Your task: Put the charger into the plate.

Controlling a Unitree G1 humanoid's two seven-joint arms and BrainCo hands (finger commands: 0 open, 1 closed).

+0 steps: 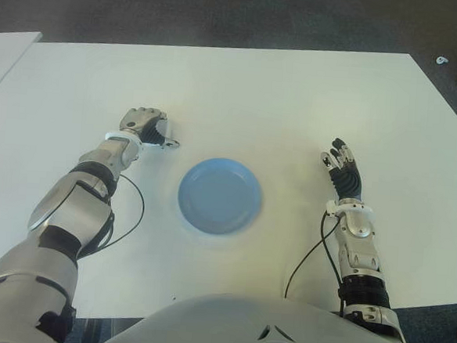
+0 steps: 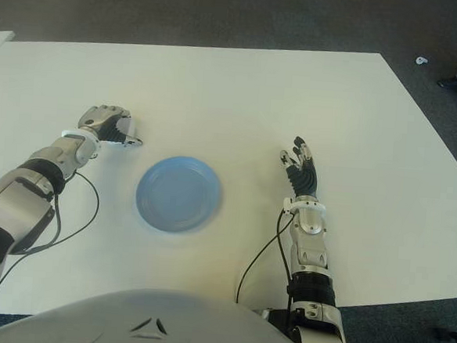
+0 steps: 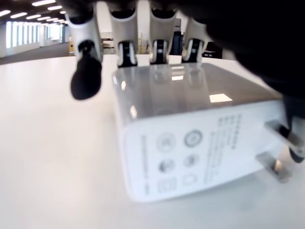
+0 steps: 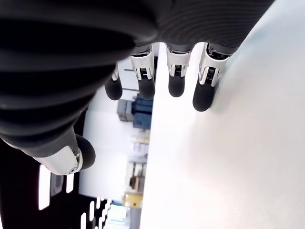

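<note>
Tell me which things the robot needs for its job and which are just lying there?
Needed for the job:
- charger, white, under the left robot hand
- blue plate, with nothing in it

Just lying about:
- right robot hand, open, to the right of the plate
- white table
- small white object on the floor

White charger point(image 3: 190, 129) lying flat on the table, prongs sideways, left of the empty blue plate point(image 1: 220, 195)

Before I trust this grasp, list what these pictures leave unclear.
- Charger: in both eye views the left hand covers it.
- Whether the charger has left the table: the left wrist view shows it still resting there.
- Charger's printed label: too small to read.
- Plate is empty; right hand open beside it.
</note>
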